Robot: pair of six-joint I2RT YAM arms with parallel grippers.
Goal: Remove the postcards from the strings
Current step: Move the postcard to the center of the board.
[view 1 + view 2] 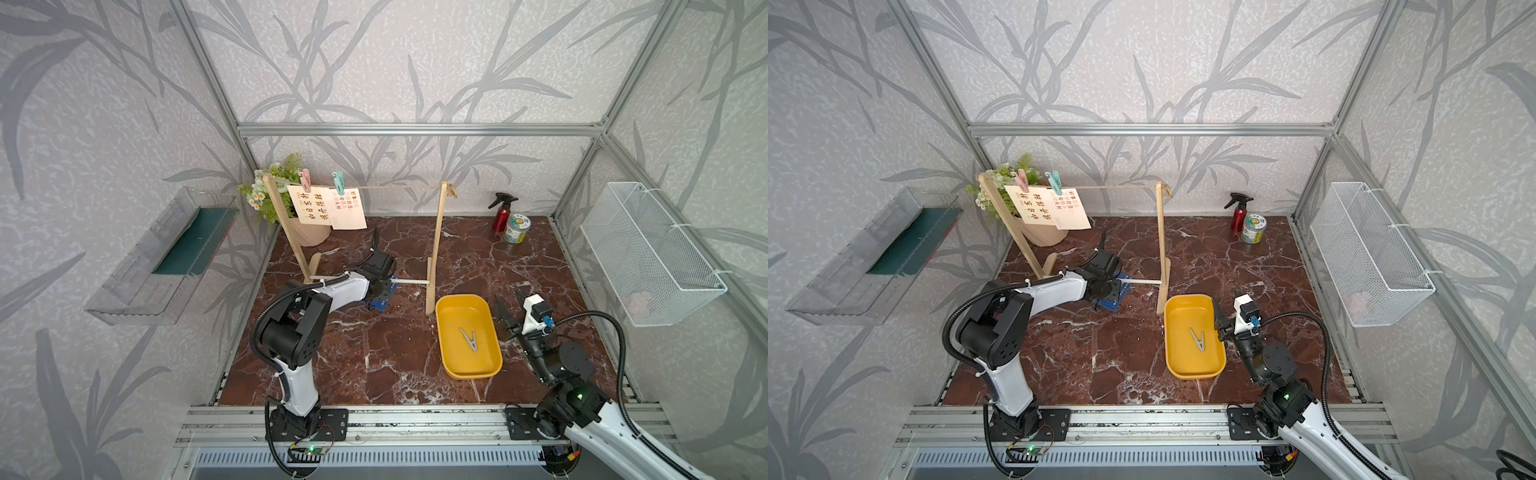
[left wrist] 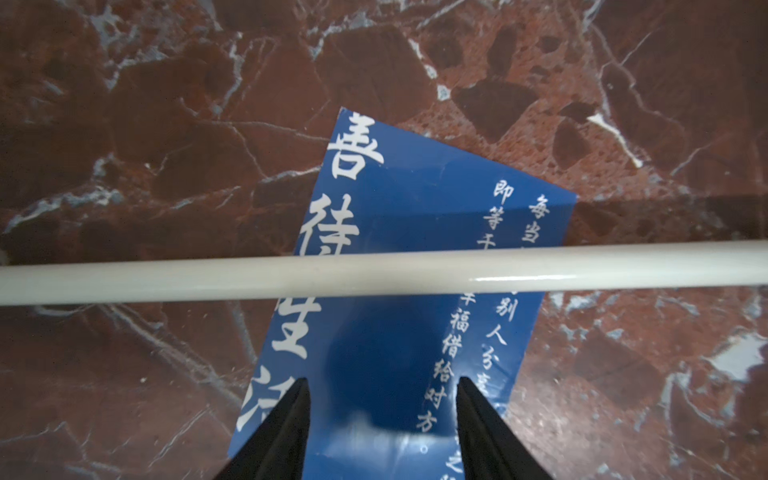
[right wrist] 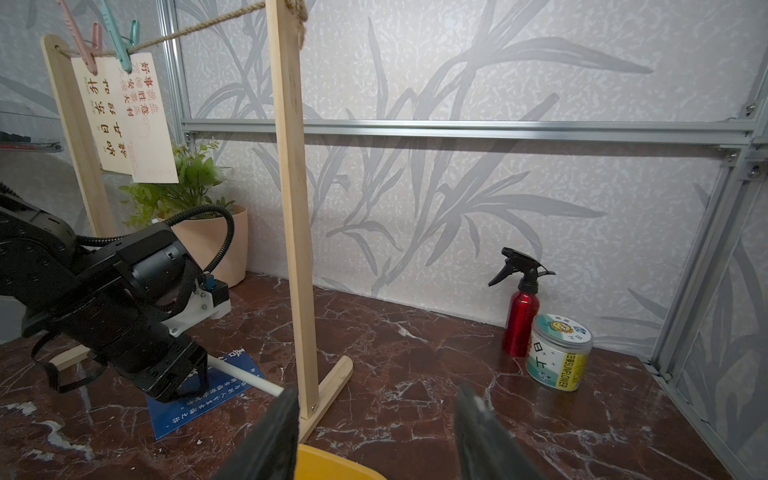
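A thin tan string [image 1: 399,188] [image 3: 199,29] runs between the tops of two wooden posts. Near its left end hang a cream postcard [image 1: 309,205] [image 3: 104,108] on a pink peg [image 1: 306,179] and a pale pink-white postcard [image 1: 349,210] [image 3: 149,124] on a teal peg [image 1: 338,183]. A dark blue postcard [image 2: 415,199] [image 1: 384,297] [image 3: 199,399] lies flat on the marble under the rack's white dowel [image 2: 374,270]. My left gripper [image 2: 382,380] [image 1: 1106,293] hangs low over it, open, holding nothing. By the yellow tray's right side, my right gripper [image 3: 376,390] [image 1: 509,297] is open and empty.
The yellow tray [image 1: 467,296] holds a grey peg [image 1: 468,340]. A potted plant [image 1: 309,237] stands behind the left post. A red spray bottle [image 1: 500,214] and a tin [image 1: 516,228] are at the back right. A wire basket [image 1: 648,253] and a clear shelf [image 1: 158,257] hang on the side walls.
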